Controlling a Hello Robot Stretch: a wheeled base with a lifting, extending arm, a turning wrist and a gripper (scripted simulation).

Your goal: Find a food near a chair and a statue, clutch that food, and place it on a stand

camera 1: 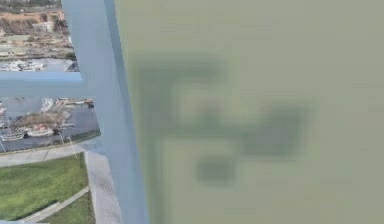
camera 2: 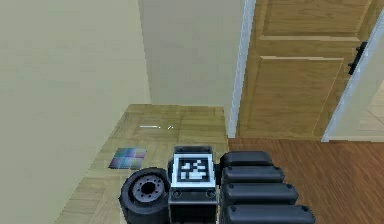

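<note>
The step in hand was judged to be the search, at the very start of the task. Ahead of the robot stood a blue window frame (camera 1: 100,90) with grass (camera 1: 40,185) and moored boats (camera 1: 30,130) outside, and beside it a plain wall (camera 1: 340,40) close up.

The claw (camera 2: 148,195) sat low, as a dark round body just left of the white marker square (camera 2: 192,168), with the dark arm (camera 2: 255,185) to its right. Its far end could not be made out, so neither the set of its fingers nor whether it held anything could be told.

Beyond the claw lay pale floor (camera 2: 170,125) running into a room corner, with a small coloured patch (camera 2: 127,156) near the claw and slightly to its left. A panelled wooden door (camera 2: 300,70) stood well beyond it to the right, above wood floor (camera 2: 340,175).

Where the food lay, which way it pointed and how its long axis ran could not be told. The next move probably called for turning the base away from the wall and looking for the chair and statue.
</note>
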